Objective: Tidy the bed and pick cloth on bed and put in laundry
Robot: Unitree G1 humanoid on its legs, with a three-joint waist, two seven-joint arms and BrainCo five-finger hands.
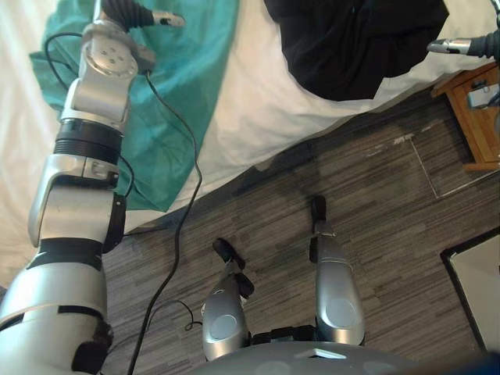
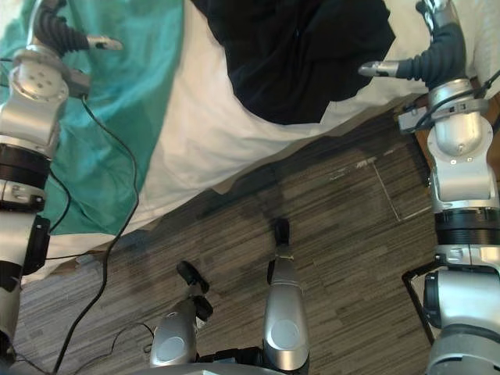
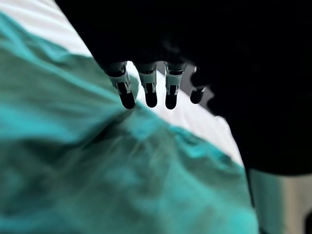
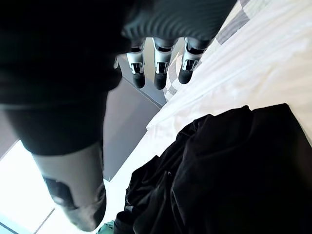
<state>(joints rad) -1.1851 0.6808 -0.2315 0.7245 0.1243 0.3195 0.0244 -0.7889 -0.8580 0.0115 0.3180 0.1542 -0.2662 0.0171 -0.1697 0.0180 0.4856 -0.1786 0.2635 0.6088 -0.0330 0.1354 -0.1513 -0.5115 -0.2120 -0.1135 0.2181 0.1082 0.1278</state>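
A crumpled black cloth (image 1: pixel 351 39) lies on the bed's white sheet (image 1: pixel 258 101) near its edge. To its left a teal cloth (image 1: pixel 172 101) spreads over the bed and drapes down the side. My left hand (image 2: pixel 55 27) hovers over the teal cloth, its fingers (image 3: pixel 146 92) straight and holding nothing. My right hand (image 2: pixel 441 55) is beside the right edge of the black cloth (image 4: pixel 234 170), thumb pointing toward it. Its fingers (image 4: pixel 158 73) hang straight above the cloth, apart from it.
The bed edge runs diagonally across the view, with grey wood-look floor (image 1: pixel 375 180) below it. A wooden nightstand (image 1: pixel 476 109) stands by the bed at the right. A dark-framed white panel (image 1: pixel 476 281) lies on the floor at the lower right.
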